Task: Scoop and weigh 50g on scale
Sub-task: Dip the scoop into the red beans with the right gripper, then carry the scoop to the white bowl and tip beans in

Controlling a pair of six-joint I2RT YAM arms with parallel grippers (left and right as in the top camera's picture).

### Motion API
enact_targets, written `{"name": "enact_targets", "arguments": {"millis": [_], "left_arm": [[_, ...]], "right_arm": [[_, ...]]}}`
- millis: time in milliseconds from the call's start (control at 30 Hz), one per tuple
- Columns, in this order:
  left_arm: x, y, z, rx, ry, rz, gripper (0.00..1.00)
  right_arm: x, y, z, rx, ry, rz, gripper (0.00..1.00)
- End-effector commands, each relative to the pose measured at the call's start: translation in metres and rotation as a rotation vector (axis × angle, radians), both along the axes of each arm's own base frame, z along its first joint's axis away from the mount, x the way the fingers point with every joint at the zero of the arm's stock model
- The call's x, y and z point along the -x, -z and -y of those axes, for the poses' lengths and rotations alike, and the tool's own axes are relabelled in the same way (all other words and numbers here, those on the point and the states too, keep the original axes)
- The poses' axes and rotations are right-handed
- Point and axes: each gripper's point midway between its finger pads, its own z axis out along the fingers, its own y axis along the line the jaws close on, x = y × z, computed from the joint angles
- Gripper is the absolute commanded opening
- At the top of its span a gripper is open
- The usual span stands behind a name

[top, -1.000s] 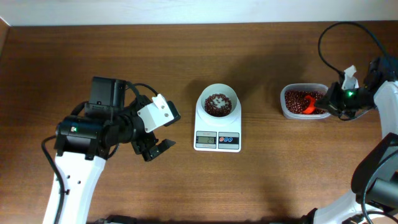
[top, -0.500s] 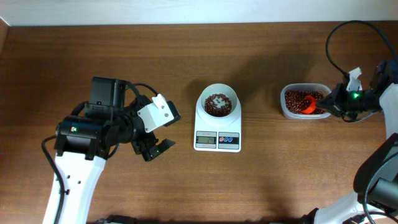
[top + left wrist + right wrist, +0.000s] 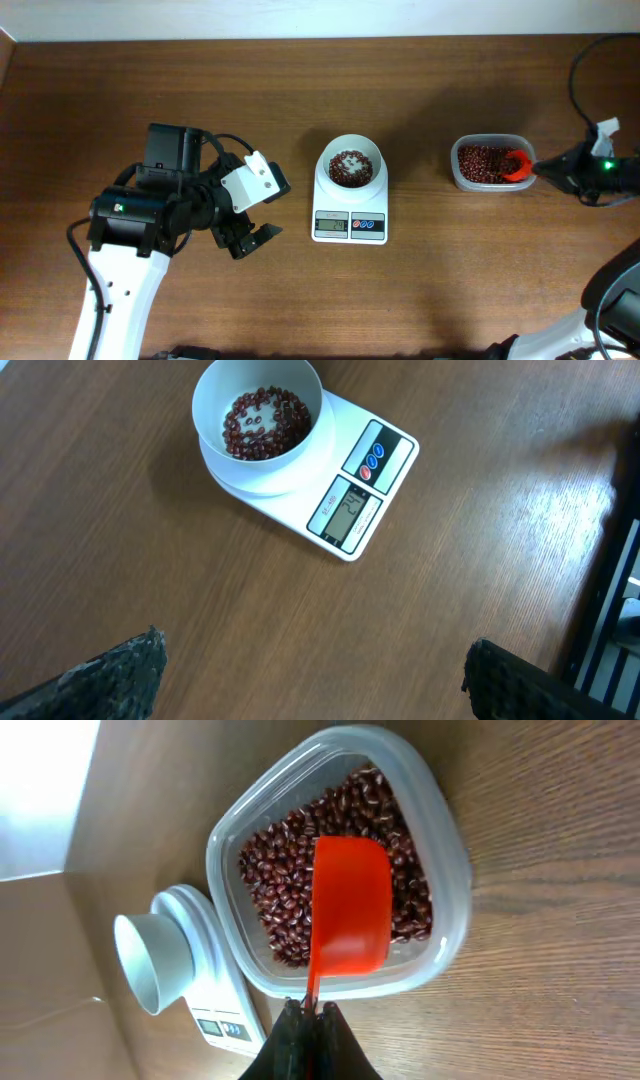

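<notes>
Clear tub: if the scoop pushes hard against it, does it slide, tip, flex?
Likely slides rather than tips: the clear tub is low and wide on a smooth wooden table. Walls look thin, so probably light and slightly flexible, beans its only ballast. The orange scoop sits off-centre, so it might twist.

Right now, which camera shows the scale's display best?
The left wrist view: the scale sits close and unobstructed, its display facing the lens. Overhead shows the display small; the right wrist view catches it tiny, near the lower left edge.
</notes>
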Motion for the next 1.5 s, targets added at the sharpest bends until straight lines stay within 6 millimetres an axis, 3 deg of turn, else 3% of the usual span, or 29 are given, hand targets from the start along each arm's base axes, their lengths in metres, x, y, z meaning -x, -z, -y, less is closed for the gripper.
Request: {"name": "enact_targets", "arguments": {"millis": [0, 167, 433, 833, 933, 1033, 1167, 1233, 1400, 1467], "left_arm": [[-0.001, -0.006, 0.000, 0.007, 0.003, 0.021, 0.99], [-0.001, -0.006, 0.000, 0.007, 0.003, 0.021, 0.99], [-0.001, -0.006, 0.000, 0.007, 0.003, 0.021, 0.99], [-0.001, -0.006, 0.000, 0.007, 0.003, 0.021, 0.99], [-0.001, -0.006, 0.000, 0.007, 0.003, 0.021, 0.99], [-0.001, -0.006, 0.000, 0.007, 0.003, 0.021, 0.99], [-0.001, -0.006, 0.000, 0.007, 0.003, 0.021, 0.99], [-0.001, -0.006, 0.000, 0.007, 0.003, 0.021, 0.99], [-0.001, -0.006, 0.000, 0.007, 0.003, 0.021, 0.99], [-0.001, -0.006, 0.000, 0.007, 0.003, 0.021, 0.99]], "right_arm": [[0.003, -0.011, -0.002, -0.064, -0.025, 0.077, 0.04], [0.006, -0.017, -0.001, -0.106, -0.016, 0.098, 0.04], [-0.007, -0.045, -0.028, -0.264, -0.047, 0.213, 0.04], [-0.033, -0.062, -0.194, -0.371, -0.433, 0.237, 0.04], [-0.032, -0.063, -0.227, -0.364, -0.525, 0.267, 0.04], [-0.032, -0.062, -0.250, -0.333, -0.597, 0.306, 0.04], [-0.039, -0.033, -0.264, -0.111, -0.659, 0.308, 0.04], [-0.034, -0.033, -0.283, -0.042, -0.821, 0.449, 0.04], [-0.027, -0.042, -0.297, -0.049, -0.949, 0.598, 0.04], [-0.031, -0.033, -0.291, 0.005, -0.930, 0.554, 0.04]]}}
